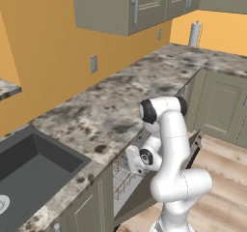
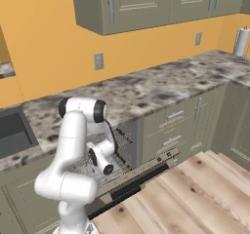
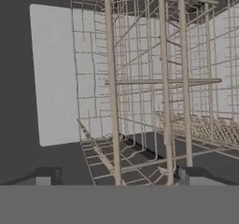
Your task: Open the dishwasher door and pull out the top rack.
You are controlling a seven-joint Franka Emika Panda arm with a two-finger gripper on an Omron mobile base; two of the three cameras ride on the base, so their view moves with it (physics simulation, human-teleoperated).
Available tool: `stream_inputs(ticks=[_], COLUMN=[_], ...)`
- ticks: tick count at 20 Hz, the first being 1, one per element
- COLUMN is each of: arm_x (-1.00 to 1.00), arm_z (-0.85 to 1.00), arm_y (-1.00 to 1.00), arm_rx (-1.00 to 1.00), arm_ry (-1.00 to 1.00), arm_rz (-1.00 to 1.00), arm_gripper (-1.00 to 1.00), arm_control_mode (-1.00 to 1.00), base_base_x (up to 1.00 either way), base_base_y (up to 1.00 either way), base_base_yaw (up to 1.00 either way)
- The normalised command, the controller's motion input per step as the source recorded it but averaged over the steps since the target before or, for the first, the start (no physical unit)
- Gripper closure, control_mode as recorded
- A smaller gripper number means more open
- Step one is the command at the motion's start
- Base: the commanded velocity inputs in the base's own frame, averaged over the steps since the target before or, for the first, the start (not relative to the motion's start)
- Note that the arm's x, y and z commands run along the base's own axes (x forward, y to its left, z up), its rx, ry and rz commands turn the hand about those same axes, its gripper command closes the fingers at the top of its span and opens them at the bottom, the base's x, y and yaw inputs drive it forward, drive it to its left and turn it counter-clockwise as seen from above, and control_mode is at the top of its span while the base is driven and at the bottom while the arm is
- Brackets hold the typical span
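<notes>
The dishwasher door hangs partly folded down, tilted, with its dark bar handle on the outer edge. In the left base view the door slopes down under my arm. Light grey wire of the top rack shows inside the opening, and the top rack sits just under the counter edge. My arm bends down into that opening. In the hand view my gripper is open, its two tips wide apart. The top rack stands close ahead, and several upright wires rise between the tips without touching them.
A speckled stone counter runs above the dishwasher, with a dark sink at its left. Olive lower cabinets stand right of the door. Wood floor lies beyond the door. A paper towel roll stands far back.
</notes>
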Motion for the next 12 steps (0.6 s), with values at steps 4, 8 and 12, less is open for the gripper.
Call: stream_inputs(ticks=[4, 8, 12], arm_x=[0.24, 0.16, 0.06], arm_z=[-0.08, -0.16, -0.25], arm_y=[0.27, 0.17, 0.04], arm_rx=[0.0, -0.01, -0.04], arm_ry=[0.0, 0.0, 0.01], arm_rz=[-0.06, -0.07, -0.08], arm_gripper=[-1.0, -1.0, -1.0], arm_control_mode=[-1.0, -1.0, -1.0], base_base_x=[0.0, 0.0, 0.0], base_base_y=[0.0, 0.0, 0.0], base_base_yaw=[0.0, 0.0, 0.0])
